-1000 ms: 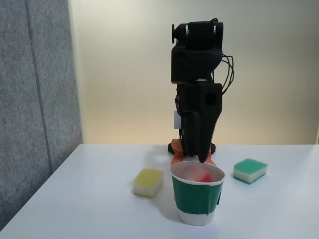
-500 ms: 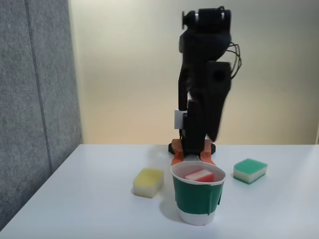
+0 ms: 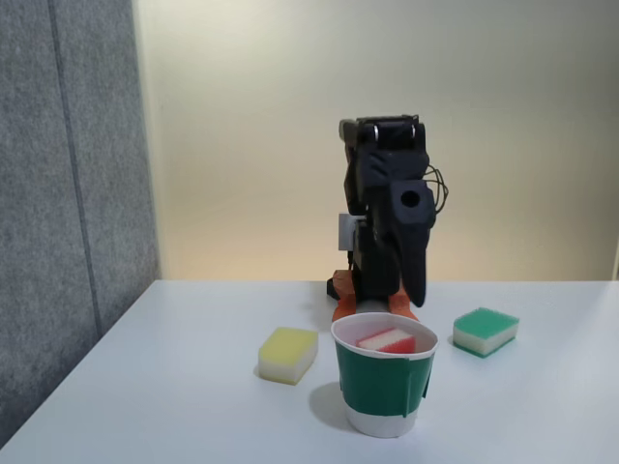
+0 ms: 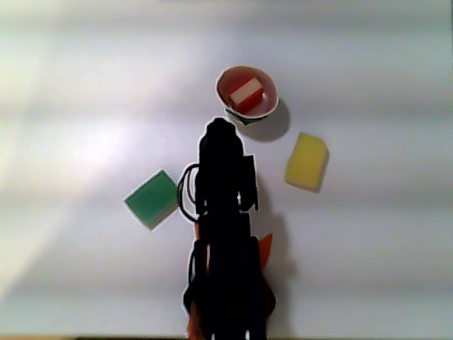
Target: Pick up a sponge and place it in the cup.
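Sitting inside the cup [image 3: 385, 382]: the sponge [image 3: 386, 340], tilted, red and white layers showing just below the back rim in the fixed view; seen again from above in the other view, sponge [image 4: 246, 94] lodged at a slant within the cup [image 4: 265, 110]. Placement step judged done. Nothing left except, perhaps, parking the arm.

Hand [image 3: 414, 290] hanging behind and above the cup, apart from the rim, tip pointing down. Holding nothing, as far as the fixed view shows; how far open cannot be told, since the dark fingers merge into one shape. Same in the other view: hand [image 4: 221, 131] just short of the cup, dark silhouette, gap between fingers not readable.

Other items, relative to the cup in the fixed view: yellow sponge [image 3: 288, 354] lying flat to the left, near but not touching; green-topped sponge [image 3: 486, 332] to the right and slightly behind, further off. Both resting on the white counter [image 3: 174, 406], untouched by the arm.

Cup upright, green band facing the fixed view. No tipping risk apparent with the hand clear.
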